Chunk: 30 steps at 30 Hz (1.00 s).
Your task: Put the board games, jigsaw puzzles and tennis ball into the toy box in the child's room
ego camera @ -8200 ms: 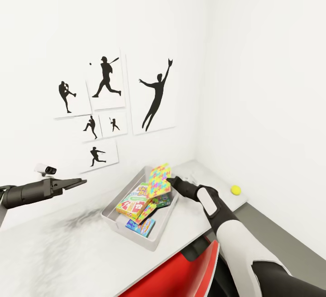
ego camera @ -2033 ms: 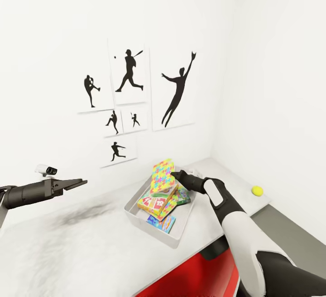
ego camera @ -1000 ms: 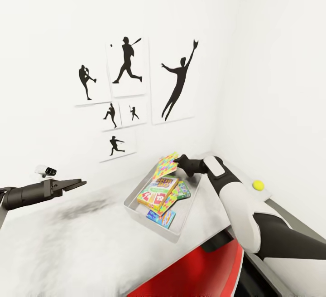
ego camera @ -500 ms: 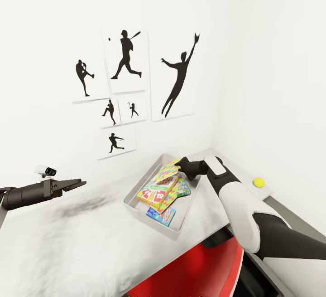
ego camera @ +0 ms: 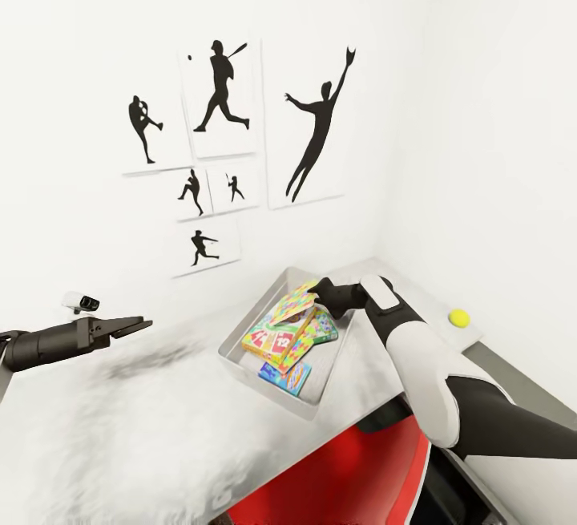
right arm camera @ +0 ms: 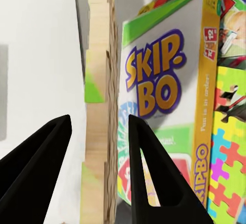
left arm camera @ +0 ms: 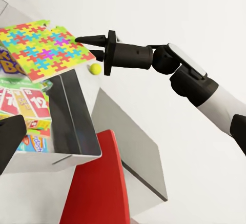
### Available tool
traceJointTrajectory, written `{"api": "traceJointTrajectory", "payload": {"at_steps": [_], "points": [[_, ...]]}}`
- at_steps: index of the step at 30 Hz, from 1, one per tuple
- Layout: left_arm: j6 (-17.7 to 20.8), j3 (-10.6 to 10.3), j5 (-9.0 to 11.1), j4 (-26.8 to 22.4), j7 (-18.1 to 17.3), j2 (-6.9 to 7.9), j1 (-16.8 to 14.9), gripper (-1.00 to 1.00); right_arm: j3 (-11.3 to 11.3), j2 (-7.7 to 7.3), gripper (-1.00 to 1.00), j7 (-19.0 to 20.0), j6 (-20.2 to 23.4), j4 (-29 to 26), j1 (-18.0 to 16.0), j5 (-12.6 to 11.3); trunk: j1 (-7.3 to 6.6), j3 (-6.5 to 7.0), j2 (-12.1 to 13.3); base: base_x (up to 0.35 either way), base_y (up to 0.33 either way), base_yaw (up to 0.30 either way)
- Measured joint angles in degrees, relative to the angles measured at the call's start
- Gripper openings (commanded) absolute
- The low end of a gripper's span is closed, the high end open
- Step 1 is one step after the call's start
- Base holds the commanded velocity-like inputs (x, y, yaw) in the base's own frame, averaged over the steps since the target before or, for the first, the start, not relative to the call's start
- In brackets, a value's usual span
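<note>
The grey toy box (ego camera: pixel 256 385) stands on the pale table (ego camera: pixel 160 429) near the corner. Inside lie the SKIP-BO board game (ego camera: pixel 272 341), a blue board game (ego camera: pixel 287 377), a white-and-green one (ego camera: pixel 324 329) and a jigsaw puzzle (right arm camera: pixel 230 147). A second jigsaw puzzle (ego camera: pixel 292 300) rests sloped on top of them. My right gripper (ego camera: pixel 318 291) is open at its far edge, its fingers either side of that edge (right arm camera: pixel 100 106) with a gap. The tennis ball (ego camera: pixel 457 317) sits on the table by the right wall. My left gripper (ego camera: pixel 132 323) hovers empty at the far left.
A red chair (ego camera: pixel 344 477) is tucked under the table's near edge. The lower dark grey side section (ego camera: pixel 513 397) runs along the right wall. Baseball silhouette posters (ego camera: pixel 312 128) hang on the wall behind the toy box.
The upper jigsaw puzzle went from upright to lying sloped on the boxes in the toy box, and my right gripper came down with it. The left arm stayed put.
</note>
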Motion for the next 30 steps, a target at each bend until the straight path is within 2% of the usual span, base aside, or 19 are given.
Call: {"api": "traceJointTrajectory", "payload": {"at_steps": [16,24,30], "points": [[-0.02,0.00,0.00,0.00,0.00,0.02,0.00,1.00,0.05,0.29,-1.00,0.44,0.06,-0.76,-0.11,0.06,0.00,-1.51,0.00,0.000,0.000,0.000],[-0.03,0.00,0.00,0.03,0.00,0.05,0.00,1.00,0.10,0.29,-1.00,0.63,-0.02,-0.78,-1.29,0.08,0.00,-2.27,0.00,0.000,0.000,0.000],[-0.01,0.00,0.00,0.02,0.00,0.09,0.00,1.00,0.48,0.23,-1.00,3.25,-0.09,-2.80,-1.40,0.06,0.00,-2.62,-0.01,0.000,0.000,0.000]]}}
